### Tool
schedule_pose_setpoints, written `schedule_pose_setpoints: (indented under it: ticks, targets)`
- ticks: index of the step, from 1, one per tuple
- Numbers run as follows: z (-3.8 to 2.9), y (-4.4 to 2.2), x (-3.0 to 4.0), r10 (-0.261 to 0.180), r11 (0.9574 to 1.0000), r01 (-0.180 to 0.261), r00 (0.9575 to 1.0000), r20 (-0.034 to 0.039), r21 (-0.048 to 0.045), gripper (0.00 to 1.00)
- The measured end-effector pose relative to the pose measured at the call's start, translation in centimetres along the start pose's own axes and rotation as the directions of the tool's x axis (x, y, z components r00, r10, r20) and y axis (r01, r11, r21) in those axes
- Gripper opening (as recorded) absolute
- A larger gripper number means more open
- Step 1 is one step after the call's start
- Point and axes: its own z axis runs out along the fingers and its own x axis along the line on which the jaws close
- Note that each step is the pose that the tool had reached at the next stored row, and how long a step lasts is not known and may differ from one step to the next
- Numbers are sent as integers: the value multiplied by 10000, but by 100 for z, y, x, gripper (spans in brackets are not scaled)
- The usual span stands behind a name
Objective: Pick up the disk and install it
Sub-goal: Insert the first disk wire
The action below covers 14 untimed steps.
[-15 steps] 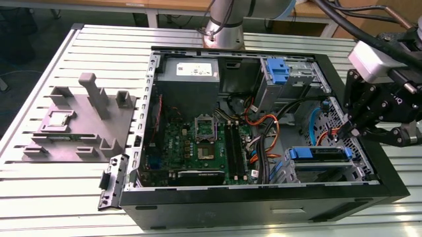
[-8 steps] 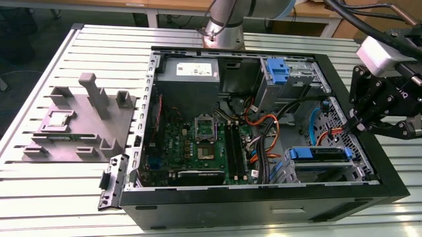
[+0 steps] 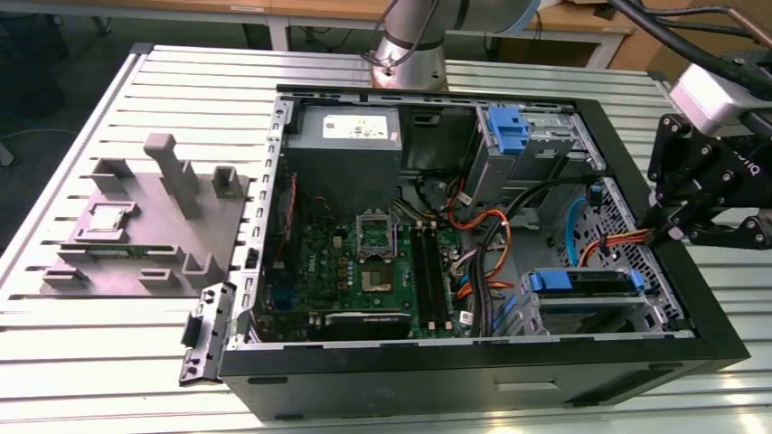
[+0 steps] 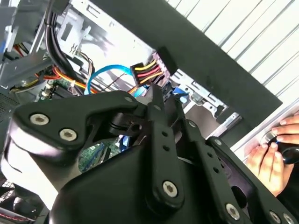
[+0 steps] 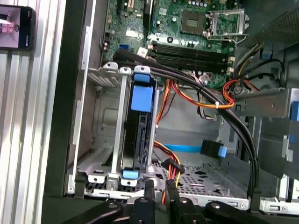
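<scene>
The disk (image 3: 581,282), dark in its bright blue carrier, sits in the lower drive cage at the front corner of the open computer case (image 3: 483,384). In the first wrist view the disk (image 5: 140,100) stands on edge between the cage's metal rails. My gripper (image 5: 159,187) is a short way in front of the cage, fingers close together and holding nothing. In the exterior view the gripper (image 3: 663,232) hangs over the case's wall on the exterior view's right, above and beside the disk. Its black linkage (image 4: 154,140) shows in the second wrist view.
Orange, red and black cables (image 5: 219,105) run across the case beside the cage. A blue bracket (image 3: 508,128) sits in the upper bay. A grey fixture block (image 3: 151,226) stands on the slatted table at the exterior view's left. A person's hand (image 4: 269,156) rests outside the case.
</scene>
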Motion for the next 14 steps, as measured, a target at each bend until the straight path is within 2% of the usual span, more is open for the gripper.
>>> schedule_pose_setpoints:
  ticks: [3, 4, 7, 10, 14]
  targets:
    - [4, -30, 0, -1, 10000, 1, 10000, -2, -1, 31]
    - [3, -36, 0, -12, 10000, 12, 10000, -3, -1, 37]
    - [4, -47, 2, -148, 9999, 148, 9999, -1, -9, 37]
    - [5, -48, 2, -584, 9983, 584, 9983, -1, -35, 37]
    - [15, -48, 2, -1269, 9919, 1269, 9919, -7, -67, 37]
